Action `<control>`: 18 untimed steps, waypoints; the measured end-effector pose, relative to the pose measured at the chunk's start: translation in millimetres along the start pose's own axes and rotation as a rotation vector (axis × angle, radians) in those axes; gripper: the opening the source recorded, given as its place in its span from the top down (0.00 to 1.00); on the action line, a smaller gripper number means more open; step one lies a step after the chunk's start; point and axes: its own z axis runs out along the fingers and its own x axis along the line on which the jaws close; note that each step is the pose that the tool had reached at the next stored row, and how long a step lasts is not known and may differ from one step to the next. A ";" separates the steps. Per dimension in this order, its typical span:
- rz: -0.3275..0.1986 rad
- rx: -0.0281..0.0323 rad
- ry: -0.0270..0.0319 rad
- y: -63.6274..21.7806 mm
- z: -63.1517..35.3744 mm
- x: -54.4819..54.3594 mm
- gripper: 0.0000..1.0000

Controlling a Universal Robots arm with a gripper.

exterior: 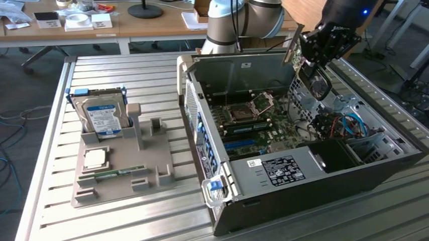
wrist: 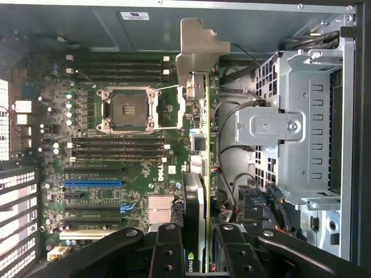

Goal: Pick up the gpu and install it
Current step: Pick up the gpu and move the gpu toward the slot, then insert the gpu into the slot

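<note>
My gripper (exterior: 316,60) is shut on the gpu (exterior: 315,83), a dark card with a round fan on its face and a pale metal end bracket (exterior: 295,42). The card hangs on edge over the far end of the open computer case (exterior: 201,100). In the wrist view the gpu (wrist: 197,174) is edge-on, running from my gripper (wrist: 197,249) out to its bracket (wrist: 197,46). Beneath it lies the green motherboard (wrist: 145,179), and the card hovers beside the expansion slots (wrist: 93,183) and the CPU socket (wrist: 127,110), apart from the board.
A metal drive cage (wrist: 295,127) and loose cables (wrist: 243,191) sit close to the card inside the case. On the slatted table, toward the exterior view's left, a grey fixture (exterior: 154,175) holds a silver hard drive (exterior: 104,118), a CPU (exterior: 95,159) and a RAM stick (exterior: 110,174).
</note>
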 end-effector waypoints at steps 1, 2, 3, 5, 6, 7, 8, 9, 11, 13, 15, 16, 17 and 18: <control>0.000 0.0000 0.0000 0.0 0.0 0.0 0.73; 0.000 0.0000 0.0000 0.0 0.0 0.0 0.73; 0.000 0.0001 0.0000 0.0 0.0 0.0 0.73; 0.000 0.0000 0.0000 0.0 0.0 0.0 0.73; 0.000 0.0000 0.0000 0.0 0.0 0.0 0.73; 0.000 0.0000 0.0000 0.0 0.0 0.0 0.73; 0.000 0.0001 0.0000 0.0 0.0 0.0 0.73; 0.000 0.0000 0.0001 0.0 0.0 0.0 0.73; 0.000 0.0001 0.0000 0.0 0.0 0.0 0.73; 0.000 0.0001 0.0000 0.0 0.0 0.0 0.73; 0.000 0.0001 0.0000 0.0 0.0 0.0 0.73; 0.000 0.0000 0.0000 0.0 0.0 0.0 0.73; -0.001 0.0000 0.0001 0.0 0.0 0.0 0.73; -0.005 0.0000 0.0004 0.0 0.1 0.0 0.73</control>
